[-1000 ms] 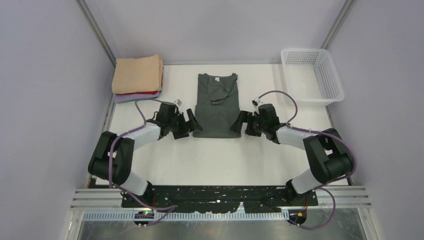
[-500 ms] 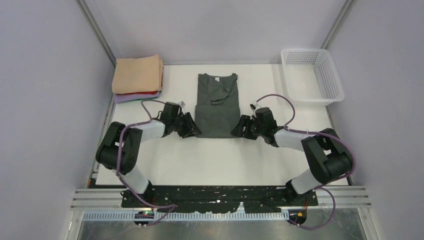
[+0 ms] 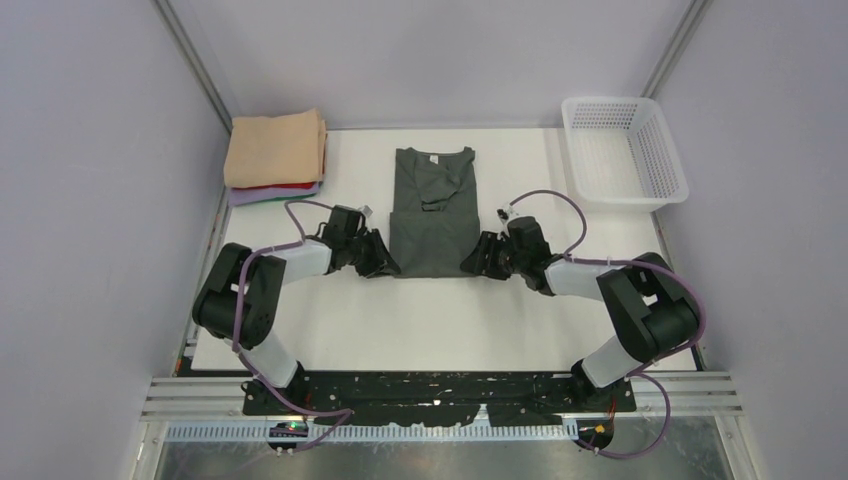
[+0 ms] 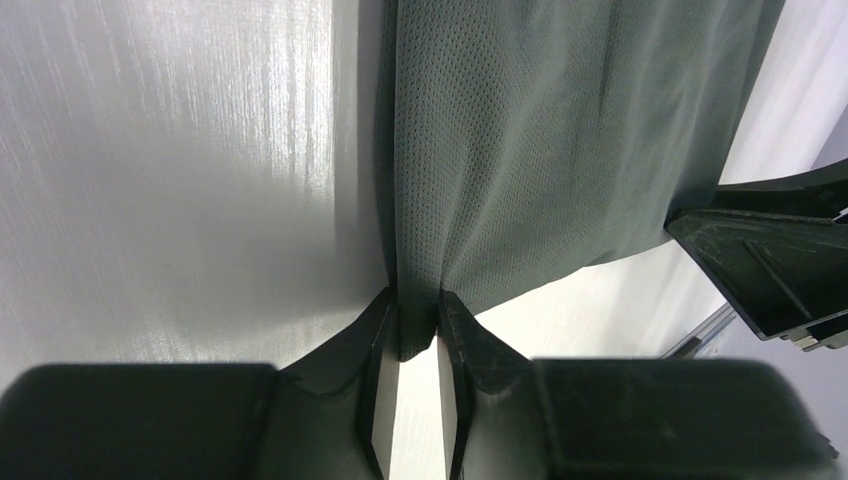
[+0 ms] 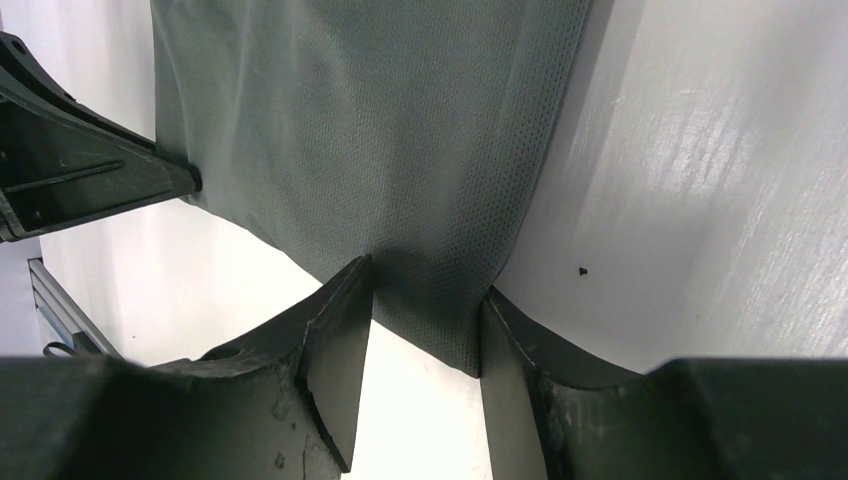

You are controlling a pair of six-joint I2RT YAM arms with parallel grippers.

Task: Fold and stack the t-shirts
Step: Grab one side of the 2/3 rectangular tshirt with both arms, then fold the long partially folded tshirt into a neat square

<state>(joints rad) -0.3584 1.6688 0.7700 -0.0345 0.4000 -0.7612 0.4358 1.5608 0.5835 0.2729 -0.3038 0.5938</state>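
Observation:
A dark charcoal-grey t-shirt (image 3: 432, 210) lies flat mid-table, folded into a narrow strip with its neck label at the far end. My left gripper (image 3: 388, 262) is at its near left corner. In the left wrist view the left gripper (image 4: 418, 320) is shut on that bunched hem corner of the grey t-shirt (image 4: 520, 150). My right gripper (image 3: 473, 262) is at the near right corner. There, the right gripper (image 5: 428, 310) straddles the flat corner of the shirt (image 5: 380, 130), fingers still apart. Folded peach-tan (image 3: 276, 148), red (image 3: 290, 187) and lavender (image 3: 245, 196) t-shirts are stacked far left.
A white mesh basket (image 3: 640, 198) stands at the far right corner. The white table (image 3: 420, 320) has bare surface between the shirt and the arm bases. Grey walls close in on both sides.
Both grippers slid inward onto the shirt's near corners and began closing. The left one now pinches the hem; the right one has narrowed around its corner.

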